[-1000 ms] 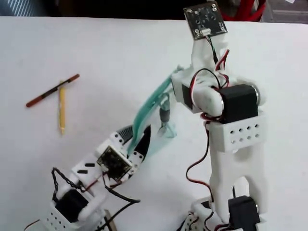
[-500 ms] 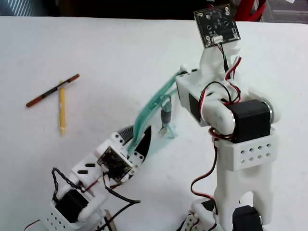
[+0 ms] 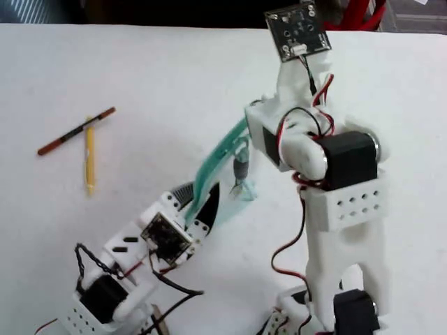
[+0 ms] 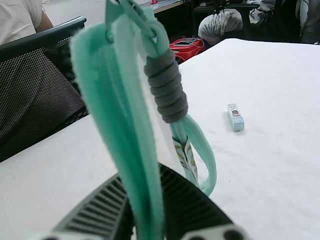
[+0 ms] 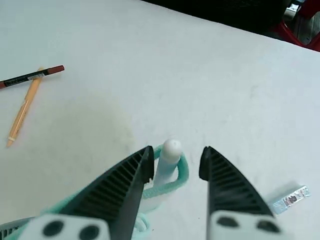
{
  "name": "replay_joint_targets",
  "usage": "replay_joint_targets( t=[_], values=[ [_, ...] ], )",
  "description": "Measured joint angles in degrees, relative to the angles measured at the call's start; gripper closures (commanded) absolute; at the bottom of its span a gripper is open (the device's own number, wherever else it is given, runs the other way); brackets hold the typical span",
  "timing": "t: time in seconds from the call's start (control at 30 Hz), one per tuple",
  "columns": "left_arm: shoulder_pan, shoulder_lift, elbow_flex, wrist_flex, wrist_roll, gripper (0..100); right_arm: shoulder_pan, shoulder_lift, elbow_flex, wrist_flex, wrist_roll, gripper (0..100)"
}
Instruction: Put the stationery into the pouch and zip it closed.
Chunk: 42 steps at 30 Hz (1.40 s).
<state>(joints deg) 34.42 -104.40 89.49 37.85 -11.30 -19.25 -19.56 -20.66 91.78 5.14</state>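
L wrist view: left gripper [image 4: 150,210] is clamped on the edge of the teal pouch [image 4: 125,125], which stands up out of its jaws. A teal strap with a grey band hangs against the pouch just past the gripper. A small box [image 4: 235,116] lies farther out on the counter [image 4: 270,165], w/ a mesh chair [image 4: 40,100] off to the left. R wrist view: right gripper [image 5: 177,150] has its jaws wide apart, w/ a white cap [image 5: 171,146] and a pouch loop btw them; can't tell what the cap belongs to. Well beyond this gripper the red pen [image 5: 30,76] crosses the yellow pencil [image 5: 22,112]. The small box [image 5: 290,199] lies just beside one jaw. High view: pouch runs from one gripper to the other. Print on box and red pen is too small to read.
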Motion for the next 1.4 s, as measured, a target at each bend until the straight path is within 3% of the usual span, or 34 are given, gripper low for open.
replay_joint_targets(
  t=[0.27,0.7,0.9,1.17,1.4],
  values=[
    [0.00,0.00,0.00,0.00,0.00,97,-0.18,0.79,0.00,-0.26,0.00,97.5],
    [0.00,0.00,0.00,0.00,0.00,97,-0.09,0.88,0.18,-0.26,0.00,96.5],
    [0.00,0.00,0.00,0.00,0.00,97,-0.09,0.88,0.26,-0.79,0.00,87.0],
    [0.00,0.00,0.00,0.00,0.00,97,-0.09,0.97,0.35,-1.85,0.00,97.2],
    [0.00,0.00,0.00,0.00,0.00,97,-0.09,0.97,0.35,-1.85,0.00,98.0]
  ],
)
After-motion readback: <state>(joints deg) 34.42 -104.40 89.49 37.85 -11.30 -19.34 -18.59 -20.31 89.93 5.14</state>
